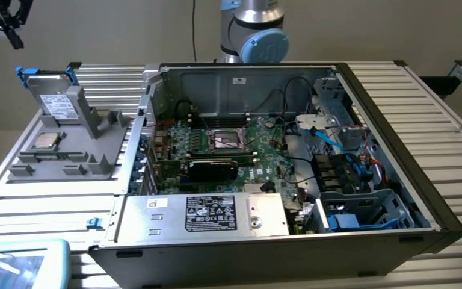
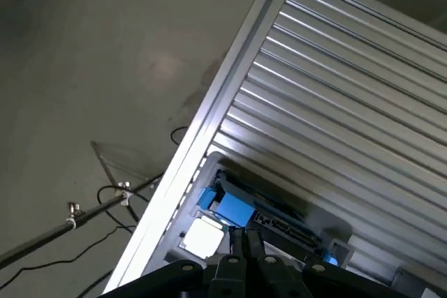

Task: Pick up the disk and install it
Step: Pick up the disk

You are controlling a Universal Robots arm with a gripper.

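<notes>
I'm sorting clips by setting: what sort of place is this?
Probably a robotics lab bench for computer assembly: an open computer case with its motherboard exposed on a slatted aluminium table, a robot arm behind it, and the disk propped in a grey fixture.

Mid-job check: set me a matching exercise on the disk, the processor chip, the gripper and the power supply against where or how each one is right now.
Things:
1. disk
2. processor chip
3. gripper
4. power supply

States:
A. lying flat on the grey fixture
B. shut and empty, in the air, apart from the disk
C. standing upright in the grey fixture, in a blue carrier
D. inside the open case, along its front wall

Pairs: 1-C, 2-A, 3-B, 4-D
</notes>
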